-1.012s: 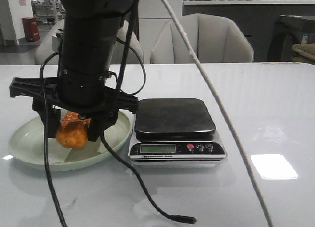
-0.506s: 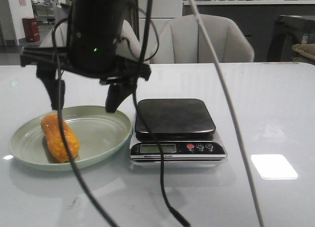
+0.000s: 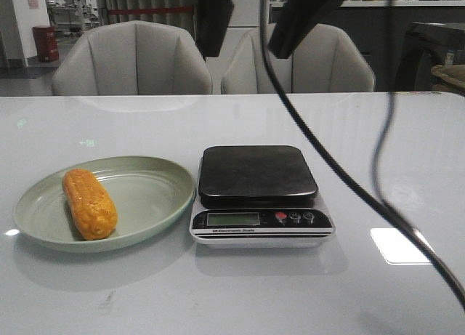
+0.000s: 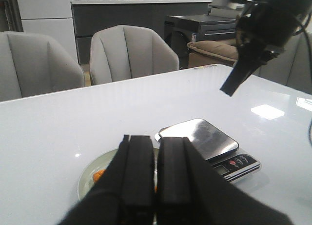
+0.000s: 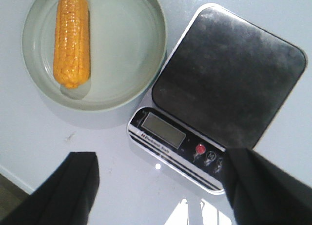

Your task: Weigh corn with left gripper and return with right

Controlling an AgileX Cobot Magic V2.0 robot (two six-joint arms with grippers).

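Note:
The corn (image 3: 89, 203) lies on the left part of the pale green plate (image 3: 149, 200), left of the black scale (image 3: 256, 174). The right wrist view looks straight down on the corn (image 5: 72, 37), the plate (image 5: 124, 49) and the scale (image 5: 229, 73). My right gripper (image 3: 245, 48) hangs high over the table, open and empty, with only its fingertips showing at the top of the front view. Its fingers stand wide apart in its wrist view (image 5: 163, 156). My left gripper (image 4: 156, 139) is shut and empty, off to the side. Past it a sliver of corn (image 4: 99, 174) shows.
Black cables (image 3: 327, 160) hang from the right arm across the front view, past the scale's right side. Grey chairs (image 3: 131, 59) stand behind the table's far edge. The scale's display and buttons (image 3: 290, 218) face the front.
The right gripper let go of the corn, which now lies on the plate. It then rose until only its fingertips show at the top.

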